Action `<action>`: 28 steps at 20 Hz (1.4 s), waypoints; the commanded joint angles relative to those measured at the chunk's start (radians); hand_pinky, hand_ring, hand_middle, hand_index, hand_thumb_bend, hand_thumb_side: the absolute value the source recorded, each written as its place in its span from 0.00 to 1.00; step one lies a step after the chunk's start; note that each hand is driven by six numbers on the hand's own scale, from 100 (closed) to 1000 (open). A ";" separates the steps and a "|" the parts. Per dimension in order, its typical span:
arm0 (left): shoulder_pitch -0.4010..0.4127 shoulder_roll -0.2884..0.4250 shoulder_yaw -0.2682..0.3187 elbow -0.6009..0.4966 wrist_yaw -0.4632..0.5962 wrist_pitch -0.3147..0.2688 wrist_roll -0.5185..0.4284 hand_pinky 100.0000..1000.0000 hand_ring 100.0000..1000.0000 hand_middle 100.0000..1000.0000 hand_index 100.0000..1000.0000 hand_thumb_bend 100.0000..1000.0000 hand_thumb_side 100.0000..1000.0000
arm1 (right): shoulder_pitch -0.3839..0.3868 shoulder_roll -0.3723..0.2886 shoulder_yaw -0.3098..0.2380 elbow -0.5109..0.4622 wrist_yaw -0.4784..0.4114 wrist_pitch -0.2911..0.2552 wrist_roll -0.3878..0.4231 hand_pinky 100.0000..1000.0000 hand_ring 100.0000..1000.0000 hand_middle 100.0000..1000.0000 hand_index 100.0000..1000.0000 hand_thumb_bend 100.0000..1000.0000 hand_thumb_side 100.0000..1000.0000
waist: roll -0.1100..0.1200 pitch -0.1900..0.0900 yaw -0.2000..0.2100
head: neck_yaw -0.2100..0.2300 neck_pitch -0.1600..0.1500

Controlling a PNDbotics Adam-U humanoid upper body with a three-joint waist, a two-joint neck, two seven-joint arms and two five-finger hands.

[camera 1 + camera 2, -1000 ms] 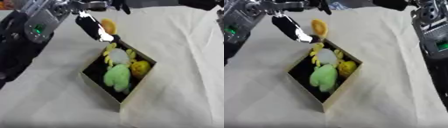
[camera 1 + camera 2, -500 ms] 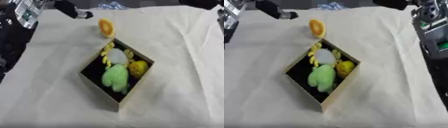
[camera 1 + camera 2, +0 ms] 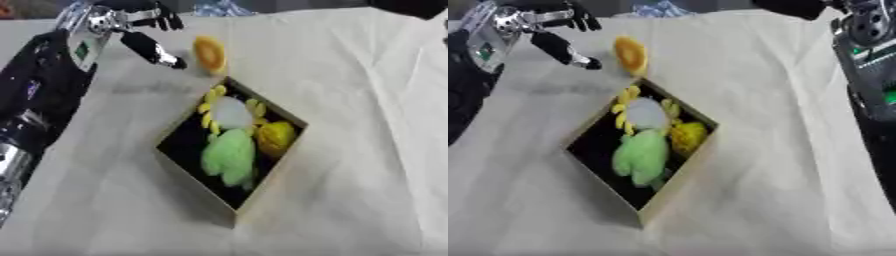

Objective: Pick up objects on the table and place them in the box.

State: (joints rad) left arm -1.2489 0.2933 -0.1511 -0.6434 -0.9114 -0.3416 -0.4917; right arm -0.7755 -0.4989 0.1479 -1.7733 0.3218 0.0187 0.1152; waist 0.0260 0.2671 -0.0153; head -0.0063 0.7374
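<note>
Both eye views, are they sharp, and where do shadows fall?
Left eye view: soft all over, the left hand smeared; the box throws a faint shadow on the cloth beside it. Right eye view: equally soft; the green toy has no crisp edges, lighting even, no glare.

No words, numbers, labels or signs to read anywhere. Only small green lit patches on the left arm [image 3: 83,50] and on the right arm [image 3: 874,55], too blurred to make out as letters.
</note>
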 commanded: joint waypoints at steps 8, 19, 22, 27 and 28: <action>-0.047 -0.006 0.060 0.028 -0.081 0.008 0.080 0.82 0.81 0.78 0.89 0.60 0.48 | -0.031 -0.010 -0.003 -0.017 -0.005 -0.001 0.005 0.87 0.85 0.62 0.78 0.00 0.23 | 0.001 -0.005 -0.014 | 0.019 -0.034; -0.057 -0.041 0.102 0.035 -0.149 0.107 0.227 0.81 0.79 0.76 0.89 0.45 0.53 | -0.056 -0.007 0.002 -0.014 -0.010 -0.001 0.009 0.87 0.85 0.62 0.78 0.00 0.24 | -0.002 0.025 -0.035 | 0.044 -0.063; -0.060 -0.045 0.106 0.037 -0.128 0.117 0.236 0.80 0.79 0.76 0.89 0.43 0.54 | -0.061 -0.006 0.003 -0.014 -0.011 -0.001 0.009 0.87 0.85 0.62 0.78 0.00 0.24 | -0.002 0.032 -0.040 | 0.050 -0.069; -0.059 -0.047 0.113 0.042 -0.102 0.136 0.234 0.79 0.77 0.73 0.88 0.40 0.53 | -0.069 -0.006 0.001 -0.011 -0.012 -0.003 0.008 0.87 0.85 0.62 0.78 0.00 0.24 | 0.000 0.045 -0.052 | 0.059 -0.081; -0.059 -0.046 0.114 0.043 -0.104 0.141 0.234 0.78 0.75 0.71 0.86 0.38 0.52 | -0.070 -0.006 0.001 -0.011 -0.012 -0.003 0.008 0.87 0.85 0.62 0.78 0.00 0.24 | 0.000 0.047 -0.054 | 0.061 -0.083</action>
State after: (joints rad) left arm -1.2776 0.2365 -0.0462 -0.5916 -1.0232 -0.2083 -0.2601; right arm -0.8267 -0.4908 0.1548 -1.7734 0.3139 0.0179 0.1237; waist 0.0288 0.3352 -0.0688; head 0.0507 0.6722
